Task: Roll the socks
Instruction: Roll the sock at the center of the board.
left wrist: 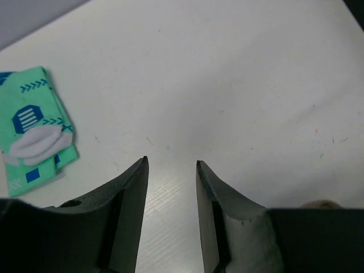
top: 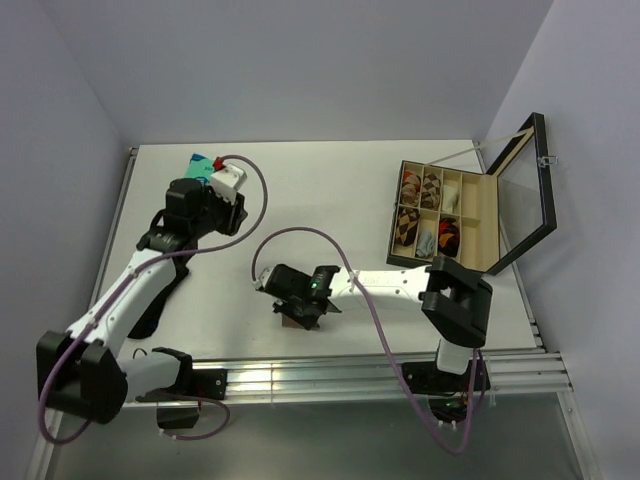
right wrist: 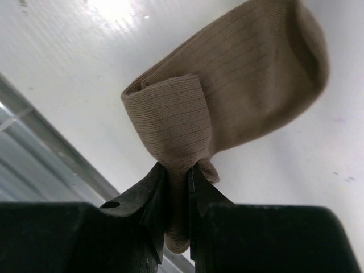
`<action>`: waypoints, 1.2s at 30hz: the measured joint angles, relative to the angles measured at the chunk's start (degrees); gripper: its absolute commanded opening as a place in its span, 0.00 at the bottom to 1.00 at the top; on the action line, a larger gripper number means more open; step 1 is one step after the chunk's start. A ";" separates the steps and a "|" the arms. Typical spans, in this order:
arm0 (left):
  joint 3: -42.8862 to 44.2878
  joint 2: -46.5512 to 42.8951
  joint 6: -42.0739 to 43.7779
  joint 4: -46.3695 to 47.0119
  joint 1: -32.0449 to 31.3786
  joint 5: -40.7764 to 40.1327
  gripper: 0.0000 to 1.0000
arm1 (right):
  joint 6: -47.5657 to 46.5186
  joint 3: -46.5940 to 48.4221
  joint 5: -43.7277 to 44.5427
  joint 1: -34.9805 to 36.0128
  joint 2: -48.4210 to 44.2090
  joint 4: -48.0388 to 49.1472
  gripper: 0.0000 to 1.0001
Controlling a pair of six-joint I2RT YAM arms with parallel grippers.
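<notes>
The ribbed tan-brown fabric sock (right wrist: 239,91), folded over at one end, lies mid-table (top: 330,190) pinched in the right gripper (right wrist: 176,170), the left gripper (left wrist: 170,165) gaping empty, so all the rolling seems left.

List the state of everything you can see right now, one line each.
tan sock: not rolled yet, folded-over end pinched.
right gripper: shut on the tan sock.
left gripper: open, empty.
teal sock: lying flat, untouched.
compartment box: open, rolled socks in several compartments.
</notes>
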 measured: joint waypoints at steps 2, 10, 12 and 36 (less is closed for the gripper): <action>-2.25 -3.87 -0.79 2.25 0.02 -0.79 0.46 | -0.24 1.33 -3.28 -1.27 1.70 -0.63 0.00; -6.16 -13.75 -1.60 6.05 0.13 -1.25 0.51 | -1.40 7.80 -16.39 -8.22 8.52 -5.09 0.00; -6.16 -14.23 -1.01 6.45 0.13 0.15 0.46 | -1.81 10.71 -20.09 -10.03 11.08 -6.54 0.00; -25.35 -15.50 31.98 -5.29 -18.45 11.08 0.50 | -2.82 28.26 -51.28 -22.16 30.67 -17.79 0.09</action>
